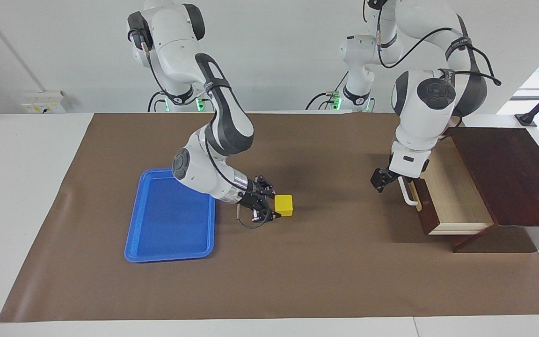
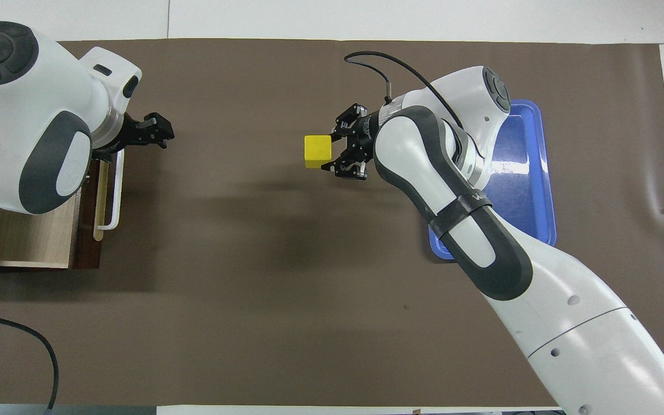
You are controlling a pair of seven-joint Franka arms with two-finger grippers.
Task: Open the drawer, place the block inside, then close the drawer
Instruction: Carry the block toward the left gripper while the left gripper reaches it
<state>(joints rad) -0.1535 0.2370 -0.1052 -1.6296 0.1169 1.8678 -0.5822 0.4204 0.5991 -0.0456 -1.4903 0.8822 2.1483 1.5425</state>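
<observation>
The yellow block point(image 1: 283, 205) is held in my right gripper point(image 1: 275, 206), which is shut on it high over the brown mat, beside the blue tray and toward the left arm's end of the table. It also shows in the overhead view point(image 2: 317, 151), with the right gripper point(image 2: 332, 152) on it. The drawer point(image 1: 456, 196) of the dark brown box point(image 1: 508, 173) stands pulled out, and its pale wood interior shows. My left gripper point(image 1: 379, 179) hangs over the mat just beside the white bar handle point(image 1: 407, 194) and does not touch it.
The flat blue tray point(image 1: 171, 220) lies empty on the brown mat toward the right arm's end of the table. In the overhead view my left arm's wrist covers part of the drawer point(image 2: 32, 236).
</observation>
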